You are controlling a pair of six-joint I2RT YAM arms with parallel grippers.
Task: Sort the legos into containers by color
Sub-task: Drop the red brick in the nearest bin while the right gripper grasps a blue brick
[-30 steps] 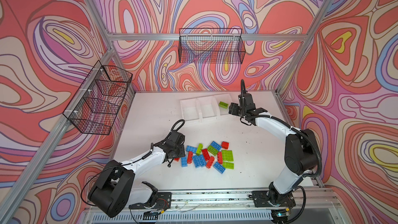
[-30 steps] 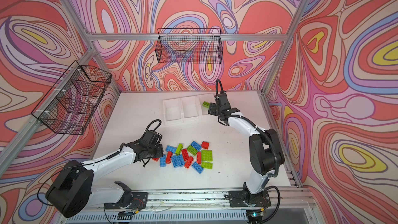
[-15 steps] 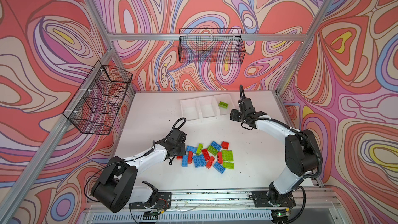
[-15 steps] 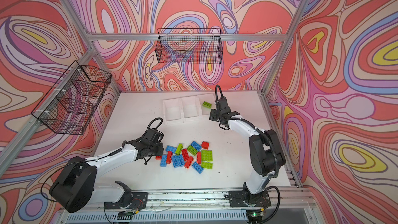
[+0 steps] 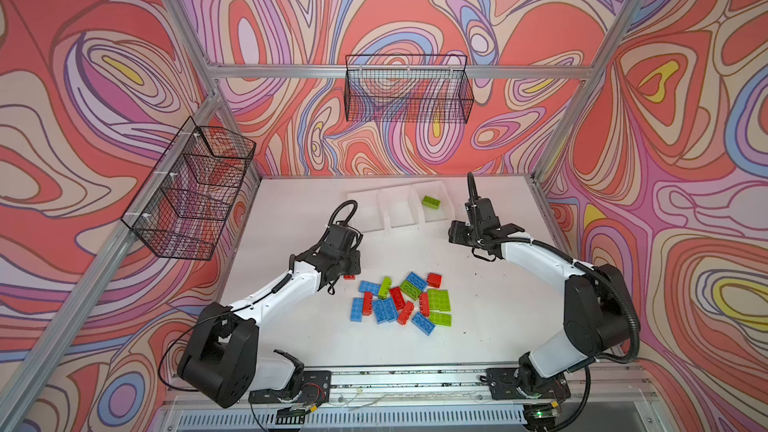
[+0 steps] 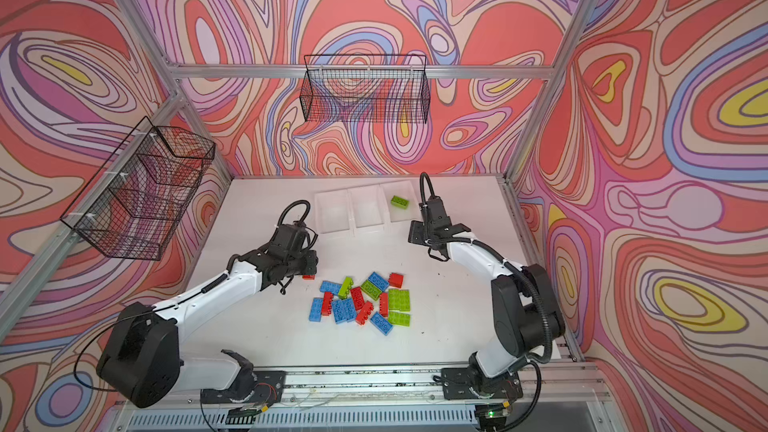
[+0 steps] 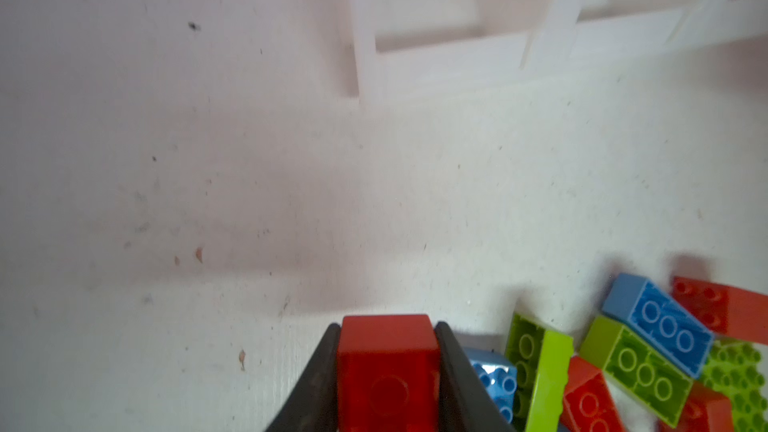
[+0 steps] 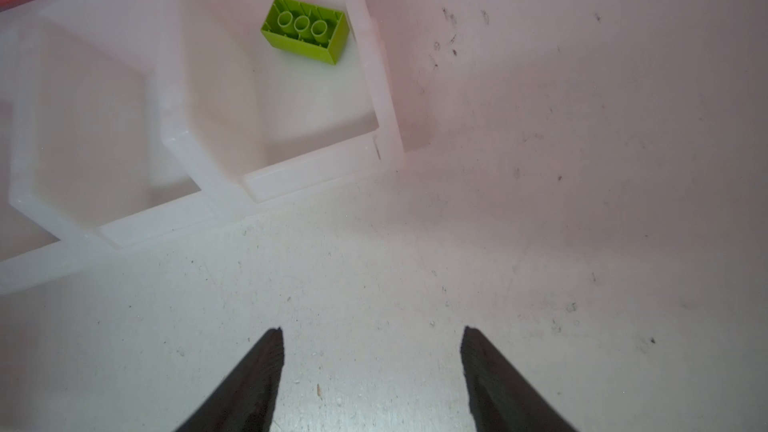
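Through the left wrist camera, the left gripper (image 7: pixel 386 324) is clenched on a red brick (image 7: pixel 388 371), with a dark finger (image 7: pixel 318 380) pressed against each side of it. The brick is clear of the white table (image 7: pixel 208 201). Just beside it lie the loose legos (image 7: pixel 648 367), blue, green and red, jumbled against one another. Beyond them, blurred, stand the white containers (image 7: pixel 457 51).

Through the right wrist camera, the right gripper (image 8: pixel 372 330) hangs released. Its two fingers are well apart, with only bare table between them. It is over the table, near the front rim of the containers. A single green brick (image 8: pixel 305 31) lies hollow side up in the end bin, close to the outer wall.

In both top views the loose legos are heaped near the middle of the table, towards the front. The left gripper sits at the left edge of the heap, and a bit of the red brick (image 5: pixel 348 276) peeks out beneath it. The containers stand in a row at the back, with the green brick (image 6: pixel 399 201) in the rightmost one. The right gripper is near the right end of that row, not touching it. A black wire basket (image 5: pixel 409 93) hangs on the back wall and another on the left wall.
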